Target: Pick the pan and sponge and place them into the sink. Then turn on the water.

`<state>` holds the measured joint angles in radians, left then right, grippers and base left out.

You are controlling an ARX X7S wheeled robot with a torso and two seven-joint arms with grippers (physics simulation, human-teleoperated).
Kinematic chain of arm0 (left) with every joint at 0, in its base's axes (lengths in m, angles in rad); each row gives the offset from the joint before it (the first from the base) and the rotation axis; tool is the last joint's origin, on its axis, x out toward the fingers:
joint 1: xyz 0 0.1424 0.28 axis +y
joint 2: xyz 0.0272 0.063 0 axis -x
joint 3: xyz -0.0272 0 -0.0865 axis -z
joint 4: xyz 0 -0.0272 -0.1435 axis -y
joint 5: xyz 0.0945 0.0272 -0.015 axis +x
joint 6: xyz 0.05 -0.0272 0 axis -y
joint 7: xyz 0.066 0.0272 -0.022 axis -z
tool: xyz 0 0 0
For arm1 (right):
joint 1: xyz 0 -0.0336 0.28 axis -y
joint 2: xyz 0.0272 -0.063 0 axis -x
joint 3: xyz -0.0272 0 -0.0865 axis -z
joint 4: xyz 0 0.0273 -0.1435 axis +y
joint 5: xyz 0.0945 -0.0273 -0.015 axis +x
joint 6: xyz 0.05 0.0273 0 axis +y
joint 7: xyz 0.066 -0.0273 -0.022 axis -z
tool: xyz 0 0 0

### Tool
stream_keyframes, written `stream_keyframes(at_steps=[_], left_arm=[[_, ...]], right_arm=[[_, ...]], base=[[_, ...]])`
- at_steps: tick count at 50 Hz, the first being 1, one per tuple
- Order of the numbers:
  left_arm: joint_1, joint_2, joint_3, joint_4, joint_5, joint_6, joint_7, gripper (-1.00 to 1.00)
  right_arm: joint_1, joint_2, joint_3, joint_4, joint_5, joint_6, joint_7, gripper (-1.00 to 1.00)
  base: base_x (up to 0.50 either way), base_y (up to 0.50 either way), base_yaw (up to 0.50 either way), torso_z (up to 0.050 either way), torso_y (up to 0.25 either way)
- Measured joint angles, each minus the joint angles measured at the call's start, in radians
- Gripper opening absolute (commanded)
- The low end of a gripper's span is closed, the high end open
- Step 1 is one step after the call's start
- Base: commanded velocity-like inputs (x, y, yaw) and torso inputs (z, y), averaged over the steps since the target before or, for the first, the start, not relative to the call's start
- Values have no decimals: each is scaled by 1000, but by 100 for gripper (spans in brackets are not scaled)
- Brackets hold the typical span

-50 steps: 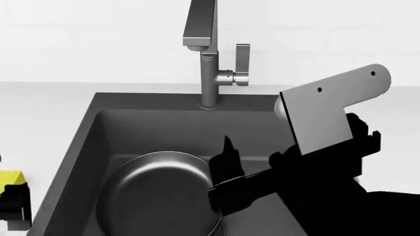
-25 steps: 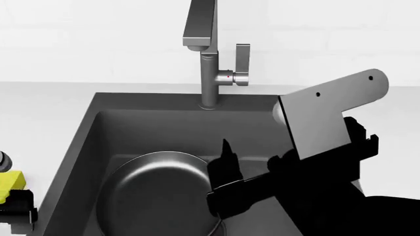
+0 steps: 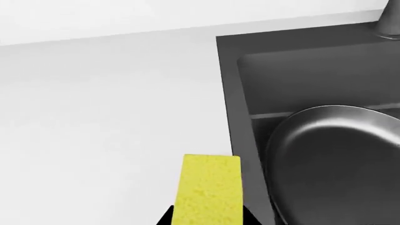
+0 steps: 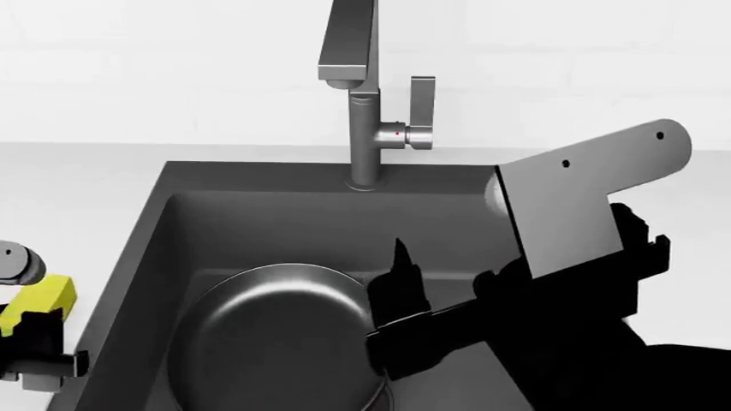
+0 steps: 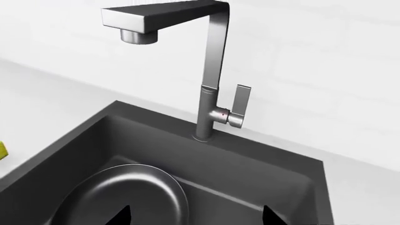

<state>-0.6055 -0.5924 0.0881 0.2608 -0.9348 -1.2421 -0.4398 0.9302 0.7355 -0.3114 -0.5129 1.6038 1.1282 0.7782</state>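
The pan (image 4: 280, 342) lies in the sink (image 4: 149, 214), on its floor at the near left; its handle is hidden. It also shows in the left wrist view (image 3: 337, 159) and the right wrist view (image 5: 125, 197). My left gripper (image 4: 34, 338) is shut on the sponge (image 4: 44, 300), held over the counter just outside the sink's left rim (image 3: 228, 93). In the left wrist view the sponge (image 3: 209, 190) sticks out between the fingers of my left gripper (image 3: 208, 218). My right gripper (image 4: 443, 272) hovers open and empty over the sink, its tips wide apart (image 5: 196, 218). No water runs.
The square grey tap (image 4: 363, 111) stands behind the sink, its spout over the basin and its lever (image 4: 423, 103) upright on the right side; both show in the right wrist view (image 5: 209, 79). White counter (image 3: 93, 117) surrounds the sink. A white wall rises behind.
My left gripper has carried the sponge up and to the right, closer to the sink's left rim. My right arm has barely shifted. The pan has not moved.
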Motion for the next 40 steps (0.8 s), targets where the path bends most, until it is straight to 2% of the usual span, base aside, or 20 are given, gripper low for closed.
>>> stream_keyframes(at_steps=[7, 17, 40], left_arm=[[-53, 30, 44, 17, -22, -21, 18, -100], [-140, 111, 184, -26, 7, -4, 87, -100], [-346, 353, 477, -431, 185, 173, 283, -100]], right_arm=[[-22, 25, 30, -14, 23, -23, 22, 100], [-68, 61, 80, -37, 25, -65, 47, 100], [-168, 128, 164, -100, 32, -132, 68, 100]], base=[[0, 0, 0, 0, 0], [0, 0, 0, 0, 0], [0, 0, 0, 0, 0]])
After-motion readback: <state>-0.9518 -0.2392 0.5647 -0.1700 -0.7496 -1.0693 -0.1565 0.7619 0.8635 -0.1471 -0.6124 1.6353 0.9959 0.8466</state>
